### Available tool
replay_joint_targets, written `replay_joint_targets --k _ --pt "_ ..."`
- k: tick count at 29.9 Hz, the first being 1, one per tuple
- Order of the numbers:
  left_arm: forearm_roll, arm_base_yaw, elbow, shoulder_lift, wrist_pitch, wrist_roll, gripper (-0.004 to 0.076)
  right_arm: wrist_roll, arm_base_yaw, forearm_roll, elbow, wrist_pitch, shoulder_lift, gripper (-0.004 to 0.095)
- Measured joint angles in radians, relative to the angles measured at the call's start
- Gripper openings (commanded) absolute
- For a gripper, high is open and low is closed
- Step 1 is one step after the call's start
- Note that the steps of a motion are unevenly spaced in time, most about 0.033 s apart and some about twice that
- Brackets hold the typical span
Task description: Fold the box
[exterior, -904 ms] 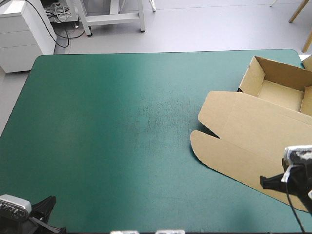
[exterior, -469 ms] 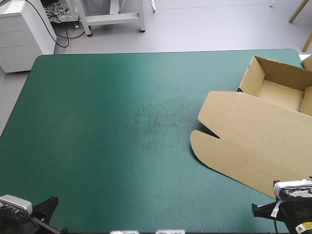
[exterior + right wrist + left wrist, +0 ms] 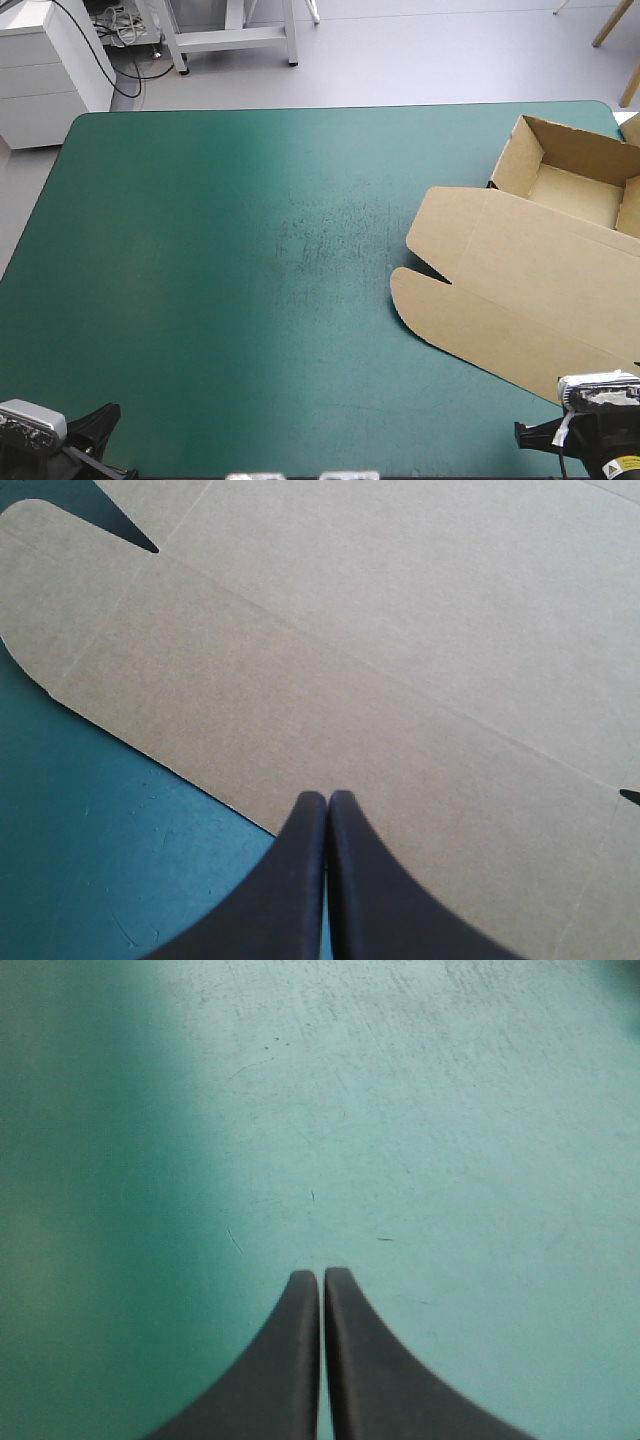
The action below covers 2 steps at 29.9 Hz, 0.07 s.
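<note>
Lying at the far right corner of the counter [image 3: 200, 260], the brown box [image 3: 575, 190] stands as an open tray with raised walls. Its lid [image 3: 500, 290] is flat on the teal-green cover and reaches toward the near edge. The right gripper [image 3: 327, 798] is clenched to a single point, its tip just over the lid's near edge. The left gripper [image 3: 322, 1275], well apart from the box, is clenched too, above bare cover.

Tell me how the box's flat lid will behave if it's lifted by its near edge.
The lid looks like thin board lying flat, so it is probably light and fairly stiff. Its scored creases suggest it would hinge there rather than rise as one sheet. Pushed, the empty box may simply slide.
</note>
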Motion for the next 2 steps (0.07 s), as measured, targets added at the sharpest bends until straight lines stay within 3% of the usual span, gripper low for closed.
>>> replay_joint_targets --k 2 --pt "0.000 0.000 0.000 0.000 0.000 0.000 -0.0008 0.000 0.000 0.000 0.000 0.000 0.000 -0.0016"
